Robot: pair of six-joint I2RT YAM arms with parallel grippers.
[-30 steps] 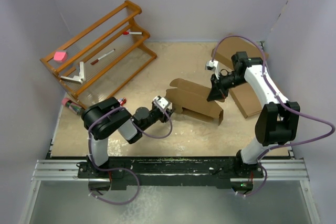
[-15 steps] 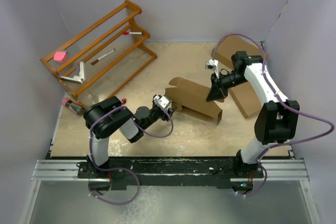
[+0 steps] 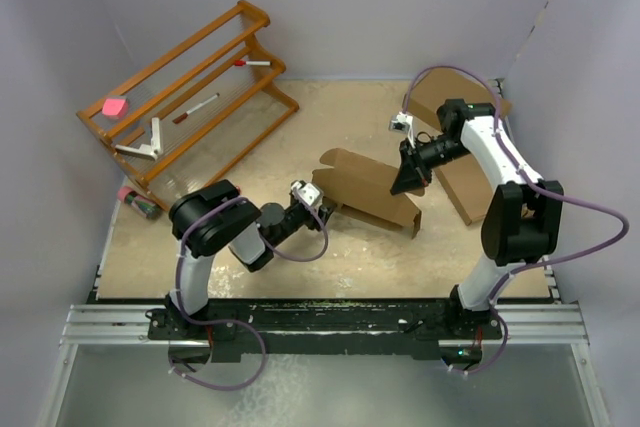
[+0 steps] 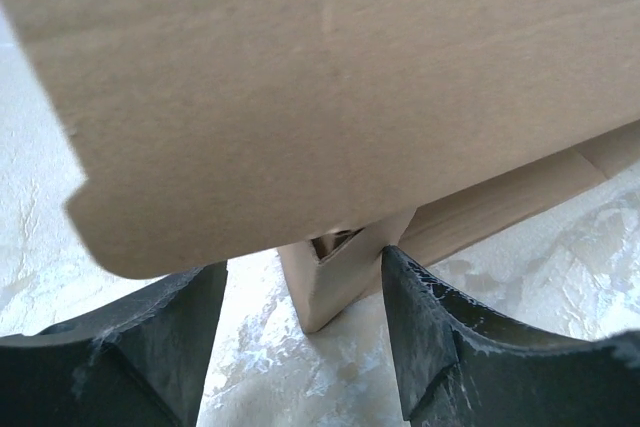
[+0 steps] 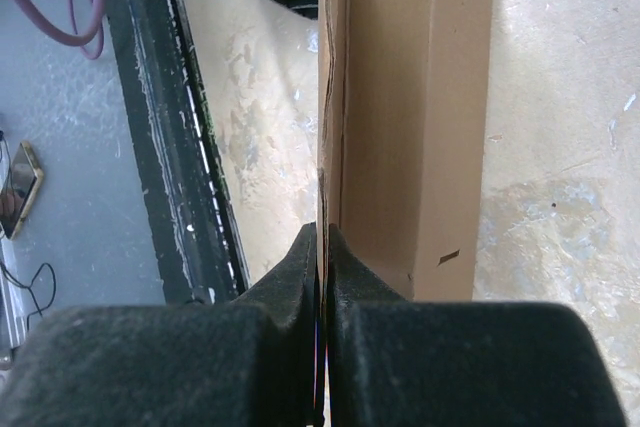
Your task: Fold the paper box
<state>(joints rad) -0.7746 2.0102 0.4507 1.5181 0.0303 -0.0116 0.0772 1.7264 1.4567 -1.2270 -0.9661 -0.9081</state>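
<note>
You are holding the paper box (image 3: 372, 190) near the middle of the table (image 3: 300, 257), half folded, with one panel rising tent-like off the surface. Your right gripper (image 3: 406, 186) is clamping a thin upright wall at the box's right end, its fingers (image 5: 292, 275) pressing flat together on the cardboard edge. Your left gripper (image 3: 320, 203) is sitting low at the box's left end, jaws standing apart and gripping nothing. A folded corner is poking between them, and a wide flap is hanging just above. A wooden rack (image 3: 190, 97) is standing at the far left corner.
</note>
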